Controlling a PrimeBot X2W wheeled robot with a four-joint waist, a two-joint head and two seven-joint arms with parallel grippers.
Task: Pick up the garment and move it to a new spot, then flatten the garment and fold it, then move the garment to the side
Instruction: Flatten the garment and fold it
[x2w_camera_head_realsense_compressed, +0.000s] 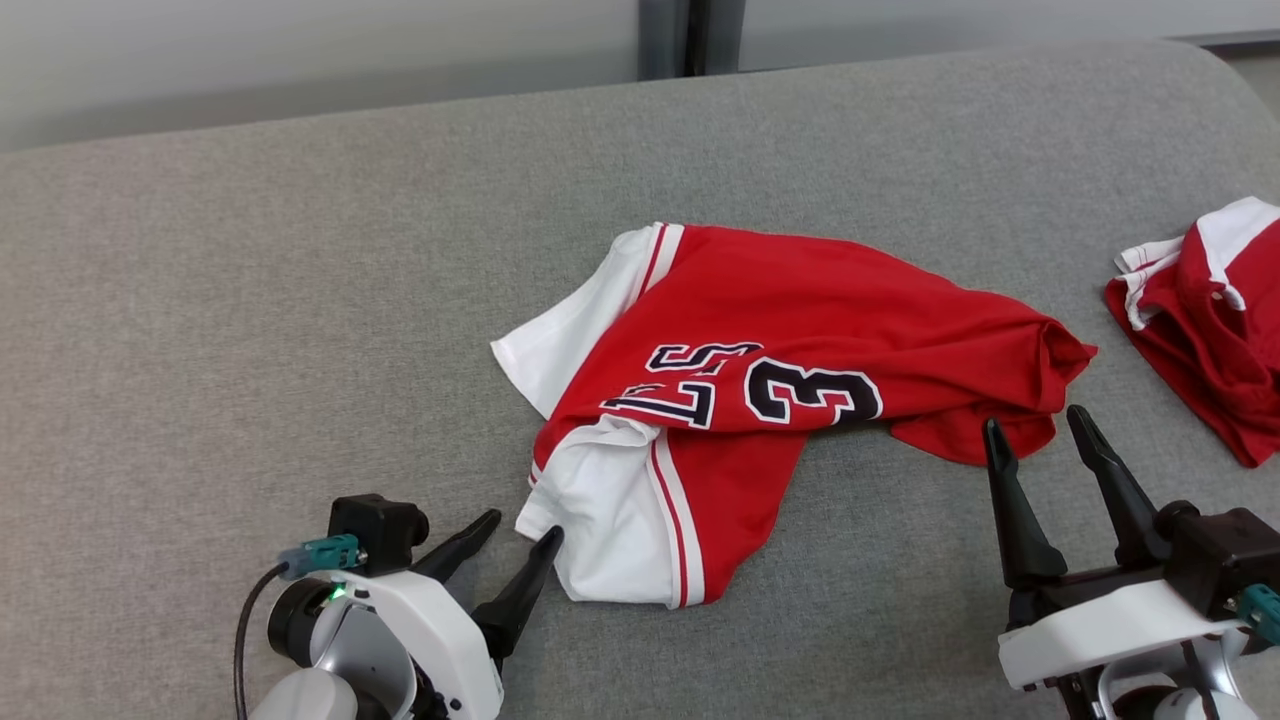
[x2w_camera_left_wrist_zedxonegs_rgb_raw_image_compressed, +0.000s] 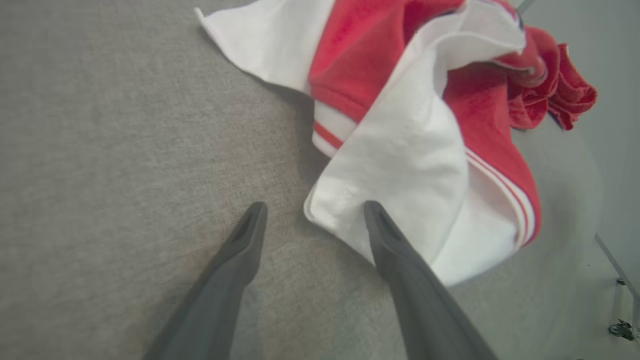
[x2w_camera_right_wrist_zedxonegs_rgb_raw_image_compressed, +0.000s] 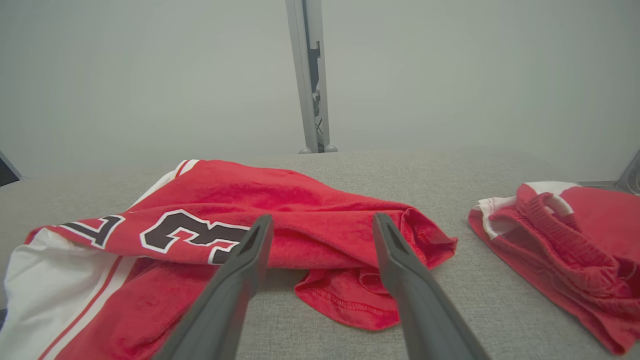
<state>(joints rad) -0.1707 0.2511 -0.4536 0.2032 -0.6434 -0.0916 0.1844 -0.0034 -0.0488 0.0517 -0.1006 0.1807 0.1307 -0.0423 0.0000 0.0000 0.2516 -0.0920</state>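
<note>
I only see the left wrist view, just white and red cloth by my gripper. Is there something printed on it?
Observer: Yes, the head view shows a big dark number 3 on the red and white garment, with letters beside it.
Operator: Where's my other gripper?
Observer: The right gripper is open, pointing at the garment's bunched red end.

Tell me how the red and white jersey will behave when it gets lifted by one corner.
Likely floppy: the jersey lies crumpled with soft folds, so it should sag and hang from wherever it's pinched. Probably light, being thin cloth. Its layers overlap near the white corner, so a pinch there may catch several layers.
</note>
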